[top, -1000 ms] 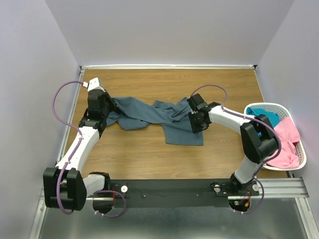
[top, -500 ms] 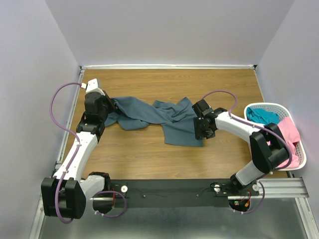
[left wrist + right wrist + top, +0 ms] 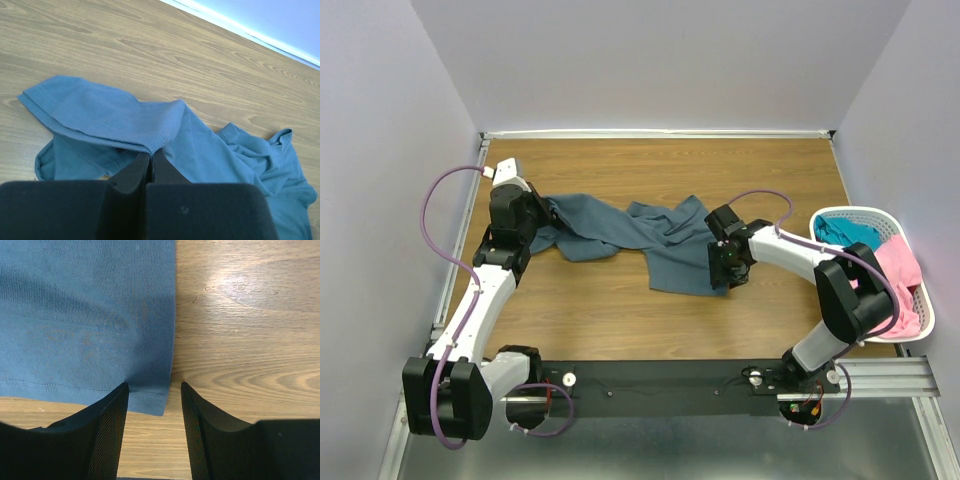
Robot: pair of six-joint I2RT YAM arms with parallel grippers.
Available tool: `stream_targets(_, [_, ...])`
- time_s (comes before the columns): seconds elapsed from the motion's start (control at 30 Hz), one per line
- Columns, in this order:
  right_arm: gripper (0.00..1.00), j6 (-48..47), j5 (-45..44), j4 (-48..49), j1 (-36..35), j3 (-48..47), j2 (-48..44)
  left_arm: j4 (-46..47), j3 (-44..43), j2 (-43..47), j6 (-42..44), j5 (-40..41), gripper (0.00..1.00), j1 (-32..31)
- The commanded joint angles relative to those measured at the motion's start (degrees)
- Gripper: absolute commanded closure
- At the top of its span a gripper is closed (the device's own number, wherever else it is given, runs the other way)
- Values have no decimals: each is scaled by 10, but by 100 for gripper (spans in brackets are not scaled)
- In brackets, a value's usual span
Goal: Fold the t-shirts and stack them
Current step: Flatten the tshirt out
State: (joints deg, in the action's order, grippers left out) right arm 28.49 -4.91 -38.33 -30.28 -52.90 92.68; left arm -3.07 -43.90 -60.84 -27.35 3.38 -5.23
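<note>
The slate blue-grey t-shirt (image 3: 620, 232) lies crumpled across the middle of the table (image 3: 610, 320), bunched and twisted between the two arms. The pink t-shirt (image 3: 900, 282) and the teal t-shirt (image 3: 848, 236) sit in the white basket (image 3: 868, 211) at the right edge, not yet folded.

Left gripper (image 3: 151, 156): fingers pressed together on a raised fold of cloth at the shirt's left end. Right gripper (image 3: 152, 401): fingers spread apart, holding nothing, set low over the table with the shirt's near hem corner between them.

Hazards from this state:

1. Shallow bite. Only the last strip of hem reaches between the right jaws, and the cloth's side edge runs just inside one finger. If they close here, they probably take a sliver, which could slip out on the lift.
2. Wrong layers. The left grip appears to hold a doubled fold rather than a single edge; the number of layers cannot be told. Pulling from it would likely carry the twist along.
3. Uneven spread. With the middle bunched, drawing the ends apart may tighten the creases instead of flattening them.
4. Table contact. The right fingers are close to the wood; further descent risks jamming them against it.
</note>
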Motion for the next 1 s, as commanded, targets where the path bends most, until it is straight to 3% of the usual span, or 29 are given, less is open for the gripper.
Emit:
stream_targets(0.0, [46, 18, 16, 0, 2, 26, 18, 8, 7, 13, 7, -12, 100, 4])
stream_targets(0.1, [48, 20, 12, 0, 1, 32, 30, 7, 8, 12, 7, -12, 100, 4])
stream_targets(0.23, [59, 25, 15, -1, -4, 36, 41, 7, 8, 12, 7, -12, 100, 5])
stream_targets(0.3, [68, 24, 18, -1, -4, 39, 43, 8, 8, 12, 7, -12, 100, 5])
stream_targets(0.43, [99, 20, 17, 7, -6, 37, 35, 9, 11, 10, 5, -13, 100, 5])
stream_targets(0.67, [99, -12, -67, 11, 21, -65, -25, -18, -43, -5, 5, -6, 100, 15])
stream_targets(0.83, [99, -55, -101, 13, 110, -207, -31, -60, -216, -78, -13, -19, 100, 47])
stream_targets(0.97, [99, -72, -83, 13, 181, -356, -2, -94, -369, -151, -55, -92, 100, 80])
